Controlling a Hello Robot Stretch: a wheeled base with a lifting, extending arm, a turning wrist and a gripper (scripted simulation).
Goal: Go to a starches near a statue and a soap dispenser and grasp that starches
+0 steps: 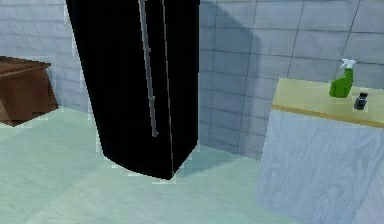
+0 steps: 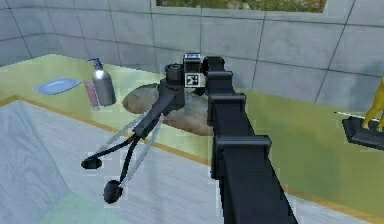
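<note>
Gripper [image 2: 103,175] hangs at the end of the dark arm [image 2: 240,150] in the arm side view. Its two thin fingers [image 2: 95,160] slant down toward the picture's left, out past the front edge of the tabletop [image 2: 290,130]. The fingers are spread open, and the gripper holds nothing; a brown lump [image 2: 188,114] lies on the tabletop right behind the gripper's dark body. That rounded, flattish lump looks like the starchy food the task names. It sits just left of the arm's far end, below the two white marker squares [image 2: 192,68].

A grey soap dispenser [image 2: 98,80] with a pump top stands upright on the tabletop just left of the lump. Farther left lies a blue plate [image 2: 58,86]. At the right edge, well apart from the lump, stands a golden statue [image 2: 376,105] on a dark base, partly cut off. A grey tiled wall [image 2: 280,50] runs behind the tabletop.

In the forward view a tall black fridge [image 1: 135,80] stands on a pale floor [image 1: 60,170], with a brown wooden cabinet [image 1: 25,90] to its left. On the right, a pale counter's yellow top [image 1: 305,100] carries a green spray bottle [image 1: 343,78] and, just beside it, a small dark jar [image 1: 362,99].
</note>
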